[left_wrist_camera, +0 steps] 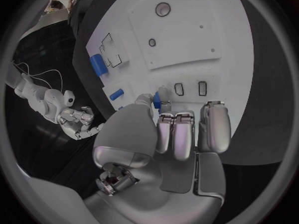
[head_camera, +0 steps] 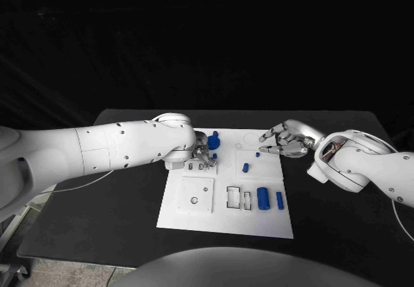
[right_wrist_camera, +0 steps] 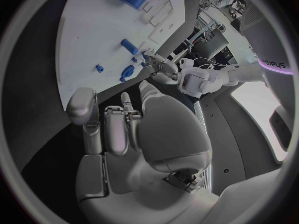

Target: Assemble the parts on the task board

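Note:
The white task board (head_camera: 197,220) lies mid-table. My left hand (head_camera: 202,152) hovers over its far left part and pinches a small blue part (left_wrist_camera: 157,103) between thumb and a fingertip, close to two small slots (left_wrist_camera: 190,88). A larger blue part (head_camera: 213,142) sits just beyond that hand. My right hand (head_camera: 285,142) hangs over the board's far right corner, fingers loosely bent and apart, holding nothing. On the board lie a short blue peg (head_camera: 246,168), a tiny blue piece (head_camera: 257,154), a thick blue cylinder (head_camera: 263,198) and a thin blue rod (head_camera: 280,200).
A square white plate (head_camera: 195,194) with a small hole sits on the board's near left, with rectangular cut-outs (head_camera: 234,197) beside it. Black table (head_camera: 103,209) surrounds the board on both sides. A thin cable (head_camera: 86,184) trails off the left edge.

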You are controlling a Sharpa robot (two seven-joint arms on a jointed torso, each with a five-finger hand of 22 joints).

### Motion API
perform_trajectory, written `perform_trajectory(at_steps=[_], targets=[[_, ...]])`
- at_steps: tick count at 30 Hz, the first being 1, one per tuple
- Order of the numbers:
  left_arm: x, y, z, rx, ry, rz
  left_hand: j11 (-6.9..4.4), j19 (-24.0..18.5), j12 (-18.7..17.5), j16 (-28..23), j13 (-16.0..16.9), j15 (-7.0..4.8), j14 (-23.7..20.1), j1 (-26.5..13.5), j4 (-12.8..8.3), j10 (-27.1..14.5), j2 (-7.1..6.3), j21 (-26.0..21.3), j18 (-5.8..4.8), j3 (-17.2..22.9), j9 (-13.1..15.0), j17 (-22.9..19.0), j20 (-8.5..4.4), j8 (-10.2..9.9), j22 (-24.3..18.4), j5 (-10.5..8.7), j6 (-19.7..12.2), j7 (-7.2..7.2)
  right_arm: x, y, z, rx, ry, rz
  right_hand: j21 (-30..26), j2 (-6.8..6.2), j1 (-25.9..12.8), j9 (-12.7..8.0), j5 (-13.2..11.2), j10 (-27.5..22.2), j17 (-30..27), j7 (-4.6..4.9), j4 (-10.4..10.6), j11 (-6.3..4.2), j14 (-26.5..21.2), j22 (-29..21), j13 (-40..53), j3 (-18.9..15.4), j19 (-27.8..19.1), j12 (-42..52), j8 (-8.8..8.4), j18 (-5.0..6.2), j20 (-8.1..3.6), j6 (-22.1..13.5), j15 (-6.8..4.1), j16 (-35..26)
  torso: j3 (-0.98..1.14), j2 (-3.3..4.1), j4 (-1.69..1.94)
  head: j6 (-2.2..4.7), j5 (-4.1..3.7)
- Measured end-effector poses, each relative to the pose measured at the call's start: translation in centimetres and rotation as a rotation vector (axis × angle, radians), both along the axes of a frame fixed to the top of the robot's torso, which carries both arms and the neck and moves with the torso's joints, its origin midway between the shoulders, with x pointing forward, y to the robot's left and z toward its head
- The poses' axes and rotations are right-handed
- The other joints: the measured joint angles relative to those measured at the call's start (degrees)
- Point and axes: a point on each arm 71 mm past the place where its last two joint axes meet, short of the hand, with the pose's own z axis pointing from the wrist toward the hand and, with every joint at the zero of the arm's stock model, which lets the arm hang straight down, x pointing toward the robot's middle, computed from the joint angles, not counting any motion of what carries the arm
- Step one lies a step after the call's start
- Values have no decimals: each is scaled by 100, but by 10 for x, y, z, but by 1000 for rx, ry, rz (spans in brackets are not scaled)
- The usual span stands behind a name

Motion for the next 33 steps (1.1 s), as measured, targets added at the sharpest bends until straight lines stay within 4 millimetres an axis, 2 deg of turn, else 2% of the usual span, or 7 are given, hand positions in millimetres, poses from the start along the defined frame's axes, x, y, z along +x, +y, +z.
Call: perform_trajectory(at_steps=[11,17,24,33], targets=[[-15,23,0,-6,-1,41,-14,0,-1,0,13,-1,0,-81,-17,14,6,-34,1,135,32,-1,0,-53,-1,-60,0,0,-1,-3,-1,-5,9,-7,-1,15,15,-13,66,0,-1,0,-40,0,0,-1,-8,40,0,2,-22,0,0,0,0,0,2,-4,0,0,5],[-21,34,-5,-9,-10,76,-14,0,-1,0,16,-1,0,-89,-21,14,-1,-34,1,178,41,-1,0,-67,-1,-70,-1,1,-2,-3,-5,-6,20,-9,-28,38,39,-19,101,0,-1,20,-56,0,0,4,-6,56,-2,6,-22,0,2,20,0,-23,1,-9,4,0,19],[-24,38,-11,-13,-30,100,-14,0,-1,0,19,-2,0,-111,-15,14,-23,-34,1,265,57,-1,0,-119,-1,-75,-1,2,-3,-3,-7,-7,30,-11,-61,59,60,-24,133,-1,-2,2,-56,1,0,4,-2,56,-20,-15,-22,0,21,39,0,-23,-7,-4,3,0,33],[-24,38,-13,-21,-57,115,-14,0,-1,0,15,-2,0,-140,-21,14,-53,-34,1,320,64,-2,0,-143,-1,-80,0,3,-4,-4,-8,-6,39,-12,-61,59,60,-31,187,-10,-2,1,-71,10,0,3,-5,72,-21,-15,-22,0,21,39,0,-45,-3,3,-2,0,56]])
